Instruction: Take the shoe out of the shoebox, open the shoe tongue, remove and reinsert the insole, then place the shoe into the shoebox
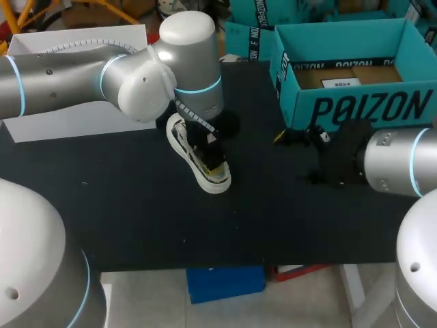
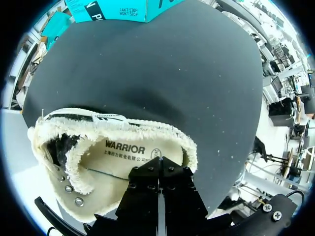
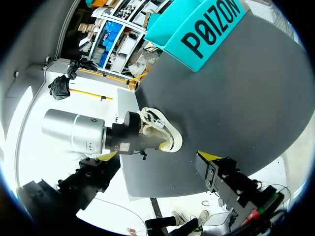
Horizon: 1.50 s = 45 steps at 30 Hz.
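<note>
Head view: the shoe (image 1: 203, 169) stands on the black table (image 1: 136, 212), outside the shoebox (image 1: 355, 102), which sits open at its two o'clock. The left gripper (image 1: 208, 147) is down in the shoe's opening. The right gripper (image 1: 300, 137) hangs at the shoe's three o'clock, apart from it, just before the box front.

Left wrist view: the left gripper (image 2: 160, 164) has its fingers drawn together, tips at the insole (image 2: 118, 164) inside the fleece-lined shoe (image 2: 118, 123). Whether they pinch it cannot be told.

Right wrist view: the right gripper (image 3: 157, 156) is spread wide and holds nothing. The shoe (image 3: 167, 132) lies at its twelve o'clock, and the shoebox (image 3: 206, 29) is farther ahead.
</note>
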### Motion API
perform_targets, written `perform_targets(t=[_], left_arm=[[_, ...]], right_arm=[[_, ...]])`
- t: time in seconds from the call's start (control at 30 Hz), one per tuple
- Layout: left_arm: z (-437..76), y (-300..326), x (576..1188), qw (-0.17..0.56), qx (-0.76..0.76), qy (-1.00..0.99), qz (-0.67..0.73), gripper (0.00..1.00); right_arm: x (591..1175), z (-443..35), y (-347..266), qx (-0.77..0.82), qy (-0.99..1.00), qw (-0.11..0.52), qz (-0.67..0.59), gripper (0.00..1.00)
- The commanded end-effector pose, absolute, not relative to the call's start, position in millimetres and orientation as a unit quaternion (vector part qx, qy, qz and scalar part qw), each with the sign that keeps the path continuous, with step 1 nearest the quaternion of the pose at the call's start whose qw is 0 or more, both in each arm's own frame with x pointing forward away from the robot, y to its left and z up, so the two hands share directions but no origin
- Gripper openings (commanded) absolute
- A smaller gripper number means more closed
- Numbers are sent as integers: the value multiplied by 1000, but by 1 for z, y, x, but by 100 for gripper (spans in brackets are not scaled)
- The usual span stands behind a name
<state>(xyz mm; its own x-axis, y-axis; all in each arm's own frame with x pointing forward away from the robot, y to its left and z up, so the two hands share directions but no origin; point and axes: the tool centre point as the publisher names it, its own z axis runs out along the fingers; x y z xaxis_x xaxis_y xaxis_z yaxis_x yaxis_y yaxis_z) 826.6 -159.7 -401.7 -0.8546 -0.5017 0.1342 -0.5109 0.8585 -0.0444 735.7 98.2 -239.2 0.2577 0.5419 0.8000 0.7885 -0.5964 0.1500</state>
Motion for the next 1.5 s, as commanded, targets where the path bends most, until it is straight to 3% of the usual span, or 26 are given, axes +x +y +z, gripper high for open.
perform_targets(t=[0.03, 0.37, 0.4, 0.5, 0.53, 1.0, 1.5], left_arm=[[-414, -166, 832, 66, 263, -962, 31, 0], [-410, -165, 832, 63, 265, -962, 26, 0], [-405, -165, 831, 61, 263, -962, 27, 5], [-390, -164, 828, 53, 257, -965, 29, 97], [-386, -164, 826, 52, 255, -965, 29, 100], [-324, -145, 805, 76, 339, -937, -31, 100], [-313, -126, 796, 57, 395, -917, -27, 100]], right_arm=[[734, -240, 92, -778, -429, 158, -432, 100], [734, -240, 92, -778, -429, 158, -432, 100], [734, -240, 92, -778, -429, 158, -432, 100], [734, -240, 92, -778, -429, 158, -432, 100], [734, -240, 92, -778, -429, 158, -432, 100], [734, -240, 92, -778, -429, 158, -432, 100], [734, -240, 92, -778, -429, 158, -432, 100]])
